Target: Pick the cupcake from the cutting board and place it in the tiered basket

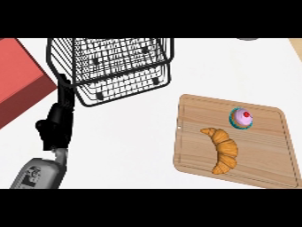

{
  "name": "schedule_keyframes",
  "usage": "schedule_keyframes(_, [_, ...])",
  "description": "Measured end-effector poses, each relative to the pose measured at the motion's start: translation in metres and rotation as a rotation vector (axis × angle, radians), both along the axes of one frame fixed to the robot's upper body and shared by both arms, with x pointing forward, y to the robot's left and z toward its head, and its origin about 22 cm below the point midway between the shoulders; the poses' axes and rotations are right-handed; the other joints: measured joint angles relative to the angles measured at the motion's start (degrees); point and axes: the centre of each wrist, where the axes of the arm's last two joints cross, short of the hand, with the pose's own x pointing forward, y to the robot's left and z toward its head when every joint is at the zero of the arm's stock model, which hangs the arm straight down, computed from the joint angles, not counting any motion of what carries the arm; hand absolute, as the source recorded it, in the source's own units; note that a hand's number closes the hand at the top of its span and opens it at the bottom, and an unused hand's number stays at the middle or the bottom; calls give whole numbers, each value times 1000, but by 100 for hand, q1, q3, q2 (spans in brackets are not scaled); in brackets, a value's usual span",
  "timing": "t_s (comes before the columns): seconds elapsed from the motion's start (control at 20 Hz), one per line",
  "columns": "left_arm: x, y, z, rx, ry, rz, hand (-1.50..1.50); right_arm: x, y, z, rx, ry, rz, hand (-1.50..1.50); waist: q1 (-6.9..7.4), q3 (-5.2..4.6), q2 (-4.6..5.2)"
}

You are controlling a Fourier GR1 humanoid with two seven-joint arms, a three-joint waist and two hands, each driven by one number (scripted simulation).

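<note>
**Counter contents, head view**

White counter [133,146]. Red box [9,84], far left corner. Wire tiered basket [117,66], far edge. Cutting board [271,150], right side, bearing croissant [224,148] and cupcake [242,118] (pink icing, just beyond croissant). Left hand [56,126]: finger state cannot be told.

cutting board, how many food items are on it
2. A cupcake sits near the far right part of the cutting board. A croissant lies just nearer and to its left, running down the board's middle. Nothing seems hidden.
</note>
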Motion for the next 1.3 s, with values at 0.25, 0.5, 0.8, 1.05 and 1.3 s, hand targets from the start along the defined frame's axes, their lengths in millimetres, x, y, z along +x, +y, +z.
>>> schedule_keyframes(0.25, [-3,1,4,8,23,-7,0,6,27,-1,-110,-3,6,-150,3,-11,-1])
schedule_keyframes(0.5, [-5,0,4,10,26,-7,0,11,49,-6,-172,-3,15,-150,-1,-13,-4])
schedule_keyframes(0.8, [-7,-1,6,9,37,5,0,8,62,-6,-274,44,15,-150,-25,-18,-6])
schedule_keyframes(1.05, [-8,0,2,9,21,4,0,4,64,-14,-339,80,6,-150,-39,-11,-7])
schedule_keyframes(1.3, [-10,-2,0,3,19,-1,0,6,71,-25,-402,78,-19,-150,-23,-8,-5])
